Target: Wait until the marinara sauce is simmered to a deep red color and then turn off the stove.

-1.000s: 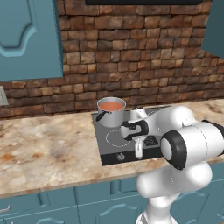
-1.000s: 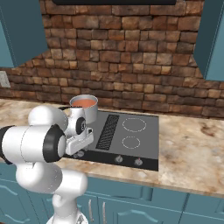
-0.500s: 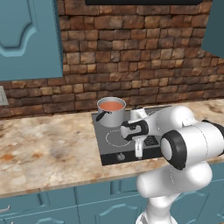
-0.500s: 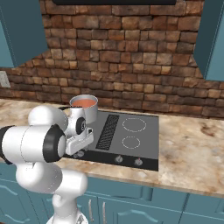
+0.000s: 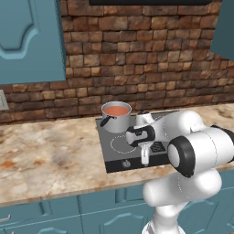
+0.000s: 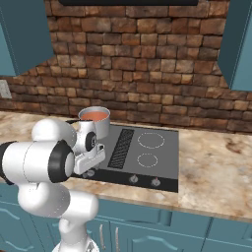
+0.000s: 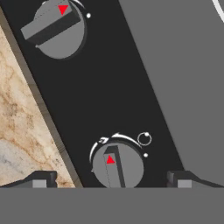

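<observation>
Nearest the hand camera, the gripper (image 7: 111, 181) hangs over the stove's front control strip with its jaws spread wide and nothing between them. A round grey knob (image 7: 117, 165) with a red pointer lies directly between the two fingertips (image 7: 40, 180); from this view I cannot tell whether either tip touches it. A second knob (image 7: 54, 27) sits further along the black strip, its pointer turned a different way. The speckled stone counter (image 7: 22, 131) borders the strip on one side.

In the left base view the stove (image 5: 114, 157) is set into the counter, and the hand hovers at its front edge. At the rear burner on that side stands the small steel pot (image 5: 117, 122), holding the marinara sauce (image 5: 116, 110), which reads orange-red rather than deep red.

Risks, as a judgement: closing and turning now would cut the heat before the sauce has darkened. Two knobs lie close together, so the wrong burner could be addressed. An off-centre grip could slip on the knob.
</observation>
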You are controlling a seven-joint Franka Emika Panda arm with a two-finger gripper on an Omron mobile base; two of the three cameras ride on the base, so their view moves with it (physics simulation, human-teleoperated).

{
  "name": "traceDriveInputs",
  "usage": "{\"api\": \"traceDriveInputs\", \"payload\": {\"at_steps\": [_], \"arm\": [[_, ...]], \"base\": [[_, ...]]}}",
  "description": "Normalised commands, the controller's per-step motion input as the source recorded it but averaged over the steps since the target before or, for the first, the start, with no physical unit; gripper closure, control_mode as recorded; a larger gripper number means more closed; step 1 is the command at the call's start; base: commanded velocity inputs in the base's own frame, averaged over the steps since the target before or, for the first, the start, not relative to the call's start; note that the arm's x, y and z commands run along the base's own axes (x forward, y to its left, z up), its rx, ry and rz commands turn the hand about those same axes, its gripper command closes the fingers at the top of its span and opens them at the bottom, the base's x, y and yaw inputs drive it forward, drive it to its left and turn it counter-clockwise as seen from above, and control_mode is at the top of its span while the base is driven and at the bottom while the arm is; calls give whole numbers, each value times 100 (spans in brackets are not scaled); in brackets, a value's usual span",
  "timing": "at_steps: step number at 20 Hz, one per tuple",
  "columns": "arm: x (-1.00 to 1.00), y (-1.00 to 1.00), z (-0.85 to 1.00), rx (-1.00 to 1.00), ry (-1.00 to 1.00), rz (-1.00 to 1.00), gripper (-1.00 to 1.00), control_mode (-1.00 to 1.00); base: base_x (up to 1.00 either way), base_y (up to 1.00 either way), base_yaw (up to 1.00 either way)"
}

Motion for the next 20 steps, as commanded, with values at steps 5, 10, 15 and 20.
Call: {"api": "traceDriveInputs", "payload": {"at_steps": [5, 10, 15, 20], "arm": [[0, 0, 0, 0, 0, 0, -100, -100], [0, 0, 0, 0, 0, 0, -100, -100], [0, 0, 0, 0, 0, 0, -100, -100], [0, 0, 0, 0, 0, 0, -100, -100]], "base": [[0, 0, 0], [0, 0, 0], [0, 0, 0], [0, 0, 0]]}}
